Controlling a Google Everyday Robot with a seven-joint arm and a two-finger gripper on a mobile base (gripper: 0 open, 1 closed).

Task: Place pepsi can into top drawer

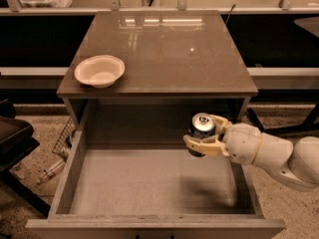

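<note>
The pepsi can (pixel 201 129), dark blue with a silver top, is upright in my gripper (pixel 203 136), whose pale fingers (pixel 205 147) are shut around it. The gripper reaches in from the right on a white arm and holds the can in the air over the right rear part of the open top drawer (pixel 149 180). The drawer is pulled far out toward the camera and its pale bottom is bare, with the arm's shadow on it.
A white bowl (pixel 99 70) sits on the glossy brown cabinet top (pixel 164 49) at the left front. A dark chair (pixel 12 138) and a wire rack (pixel 64 136) stand left of the drawer. Shelving rails run along the back.
</note>
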